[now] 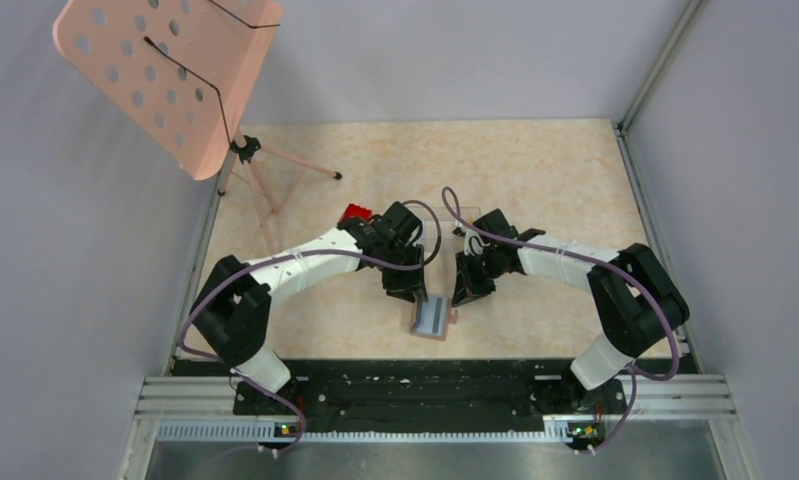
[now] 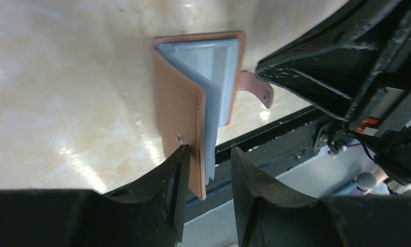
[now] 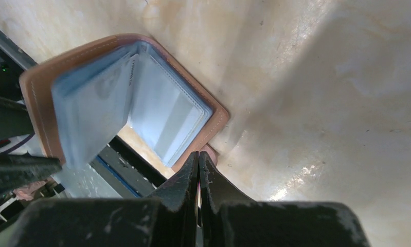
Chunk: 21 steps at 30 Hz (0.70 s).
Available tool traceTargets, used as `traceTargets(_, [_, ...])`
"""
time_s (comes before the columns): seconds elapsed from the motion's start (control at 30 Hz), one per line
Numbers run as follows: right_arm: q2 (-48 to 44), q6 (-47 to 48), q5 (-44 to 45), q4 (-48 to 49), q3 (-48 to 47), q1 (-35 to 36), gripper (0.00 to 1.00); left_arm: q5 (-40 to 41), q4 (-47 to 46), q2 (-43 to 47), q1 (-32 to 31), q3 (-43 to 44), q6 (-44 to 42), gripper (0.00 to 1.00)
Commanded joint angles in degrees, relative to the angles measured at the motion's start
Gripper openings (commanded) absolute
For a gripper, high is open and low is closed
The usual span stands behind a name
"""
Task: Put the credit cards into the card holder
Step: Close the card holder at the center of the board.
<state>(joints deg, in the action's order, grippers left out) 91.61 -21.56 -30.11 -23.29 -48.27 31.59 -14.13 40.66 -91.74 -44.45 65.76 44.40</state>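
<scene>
Tan leather holder (image 1: 432,318) lay open at the near edge of the counter (image 1: 575,180) in the top view. It sat between the left tool (image 1: 407,290) and the right tool (image 1: 467,292), both close to it. No loose cards were visible.

Left wrist view: the left tool was spread. The stitched cover flap stood on edge between its fingers (image 2: 175,180), against the one on the left of the view; a firm clamp could not be confirmed. Pale blue sleeves (image 2: 216,67) fanned out from the spine. The strap (image 2: 254,88) hung free beside the right tool. The holder lay just short of the black rail (image 2: 275,139).

Right wrist view: the right tool was pressed together, tips at the cover edge by the strap. Whether leather was caught between them could not be told.

Handling, as judged: the holder looked light and limp, hinging at the spine. The sleeves looked thin, slick and floppy, likely to buckle if pinched. The stitched cover edges were the better hold, one per tool, to keep a pocket spread. The nearby edge risked a slip off the counter.
</scene>
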Motion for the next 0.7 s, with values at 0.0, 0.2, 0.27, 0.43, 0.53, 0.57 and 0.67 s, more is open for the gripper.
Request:
traceTargets(0.0, [-1.87,0.64,1.68,-0.48,-0.08,-0.04,0.01,-5.55,-6.02,-2.16,-1.62,2.05,1.58,0.42])
traceTargets(0.2, [-3.55,0.3,3.11,-1.36,-0.24,-0.17,0.01,-13.38,-18.52,-5.25,-2.68,-2.19,5.93,0.43])
traceTargets(0.27, [-3.95,0.4,3.4,-2.03,-0.66,-0.29,0.01,-14.73,-21.31,-6.11,-2.97,-3.36,7.1,0.43])
traceTargets(0.43, [-5.3,0.7,4.3,-3.28,-1.6,-0.61,0.01,-15.11,-25.75,-7.44,-3.17,-6.36,9.26,0.42])
traceTargets(0.53, [-5.59,0.82,3.35,-2.89,-1.89,-0.9,0.01,-14.83,-27.13,-8.31,-3.19,-7.69,9.85,0.31])
traceTargets(0.57, [-5.4,0.97,2.63,-2.57,-1.98,-0.9,0.01,-14.68,-27.73,-8.4,-3.19,-8.28,10.3,0.25])
traceTargets(0.67, [-4.54,0.82,0.35,-1.31,-2.13,-0.87,0.0,-14.1,-29.39,-8.9,-3.19,-9.97,11.23,0.1])
